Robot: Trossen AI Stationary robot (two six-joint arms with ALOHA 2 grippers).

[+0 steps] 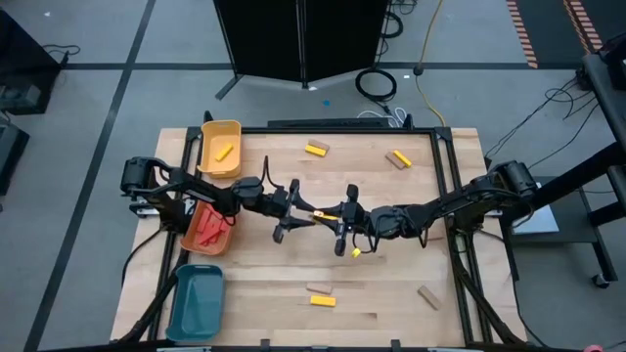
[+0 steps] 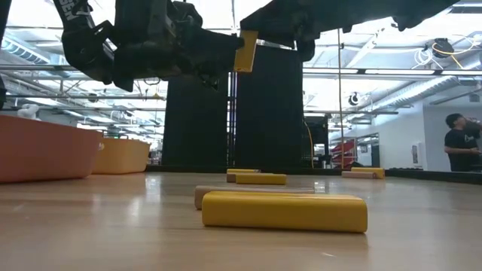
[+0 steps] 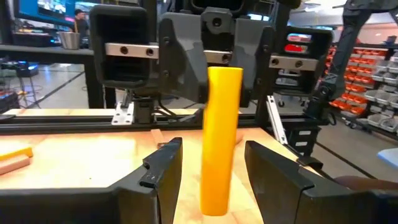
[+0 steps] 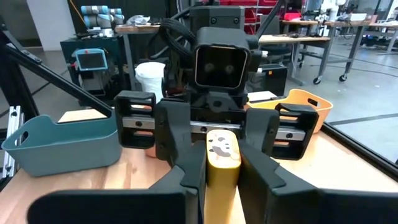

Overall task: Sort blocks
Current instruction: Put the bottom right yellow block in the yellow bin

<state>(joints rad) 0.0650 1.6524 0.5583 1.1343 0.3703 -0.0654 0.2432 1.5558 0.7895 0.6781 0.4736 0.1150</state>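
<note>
Held block: yellow bar (image 1: pixel 323 211) above mid-table, between both arms, clear of the wood.
Right tool (image 4: pixel 222 163): pinched on one end of the yellow bar.
Left tool (image 3: pixel 211 171): fingers spread either side of the same bar, not touching it; looks like a hand-over about to happen.
Handling, as judged: light, stiff, smooth painted wood; could slide in a loose pinch. Best taken across the narrow faces near the free end, well apart from the other tool's hold.
Loose blocks: yellow and tan pair (image 1: pixel 316 149) far side; yellow and tan pair (image 1: pixel 396 158) far right; yellow and tan pair (image 1: pixel 321 295) near edge; tan bar (image 1: pixel 428 297) near right.
Yellow tray (image 1: pixel 232 129): far left, one yellow bar inside.
Orange tray (image 1: pixel 193 242): left edge, several red bars inside, partly hidden by the left arm.
Teal tray (image 1: pixel 183 315): near left corner, nothing visible inside.
Table (image 1: pixel 264 313): pale wood.
</note>
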